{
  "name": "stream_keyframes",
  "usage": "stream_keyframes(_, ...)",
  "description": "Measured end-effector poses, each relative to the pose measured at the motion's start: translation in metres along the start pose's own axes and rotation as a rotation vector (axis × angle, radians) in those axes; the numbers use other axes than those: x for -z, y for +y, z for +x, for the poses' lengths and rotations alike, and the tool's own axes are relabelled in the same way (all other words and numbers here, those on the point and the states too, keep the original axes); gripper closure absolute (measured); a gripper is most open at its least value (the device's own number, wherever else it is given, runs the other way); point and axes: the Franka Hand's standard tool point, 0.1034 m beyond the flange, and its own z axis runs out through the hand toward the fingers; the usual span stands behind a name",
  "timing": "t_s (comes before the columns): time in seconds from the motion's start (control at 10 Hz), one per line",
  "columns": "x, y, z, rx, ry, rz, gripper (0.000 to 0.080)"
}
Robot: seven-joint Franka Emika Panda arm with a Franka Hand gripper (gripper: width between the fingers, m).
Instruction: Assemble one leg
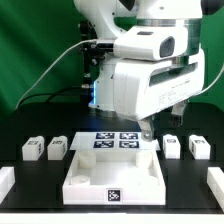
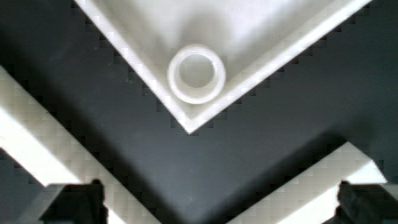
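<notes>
My gripper [image 1: 148, 130] hangs low at the marker board's [image 1: 117, 140] edge on the exterior view's right, above the near right corner of the white panel [image 1: 80, 185]. In the wrist view its dark fingertips [image 2: 73, 203] stand spread wide, with black table [image 2: 214, 165] and parts of white bars between them, pinching nothing. The same view shows a corner of the panel as a white wedge with a hollow round post [image 2: 196, 72] in it, its rim edges running away on both sides.

A strip of bare table lies between the panel's right wall and the closest leg [image 1: 172, 146], which stands just to the exterior view's right of the marker board and apart from the panel. A second leg [image 1: 197, 147] sits just beside it, farther right. Two more legs [image 1: 57, 148] stand at the exterior view's left, well apart from the gripper. Each is a small, stubby white block with a black-and-white square tag on its top face. White pieces [image 1: 214, 186] sit at the table's near corners.
</notes>
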Motion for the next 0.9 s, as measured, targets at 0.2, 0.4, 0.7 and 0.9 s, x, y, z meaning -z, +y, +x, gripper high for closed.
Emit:
stream_keyframes(0.2,0.0,0.0,0.0,0.0,0.0,0.0,0.015)
stream_keyframes(0.4,0.0,0.0,0.0,0.0,0.0,0.0,0.015)
stream_keyframes(0.7,-0.001,0.0,0.0,0.043,-0.001,0.001,0.015)
stream_keyframes(0.9,-0.008,-0.019,-0.027,0.194,0.015,-0.023,0.015)
